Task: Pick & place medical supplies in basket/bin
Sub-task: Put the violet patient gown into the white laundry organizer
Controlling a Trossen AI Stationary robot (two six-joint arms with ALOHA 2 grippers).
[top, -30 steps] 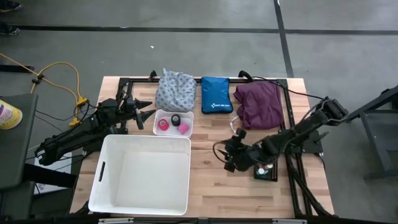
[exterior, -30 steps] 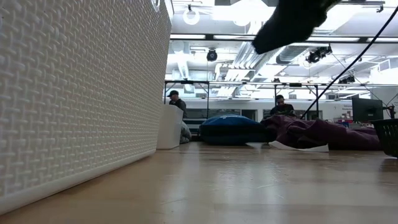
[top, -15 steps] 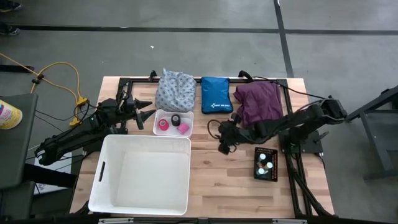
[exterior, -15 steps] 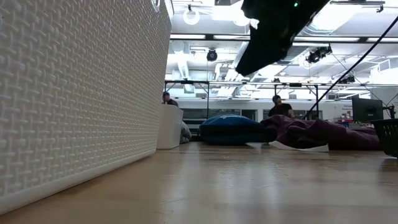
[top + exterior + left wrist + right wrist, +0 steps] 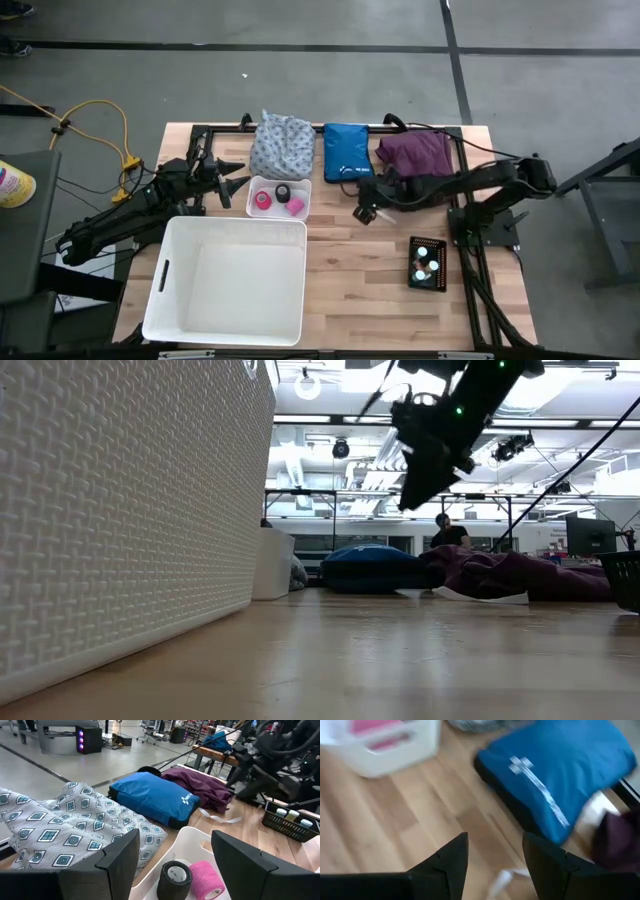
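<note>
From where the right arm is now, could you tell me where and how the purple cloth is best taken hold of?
Probably from straight above, at a raised fold near the middle of the purple cloth. It lies crumpled in a soft heap on the table, so bunched fabric gives the fingers something to pinch, and its flat edges do not. The right tool, open, hangs just beside its near-left corner, next to the blue pouch.
</note>
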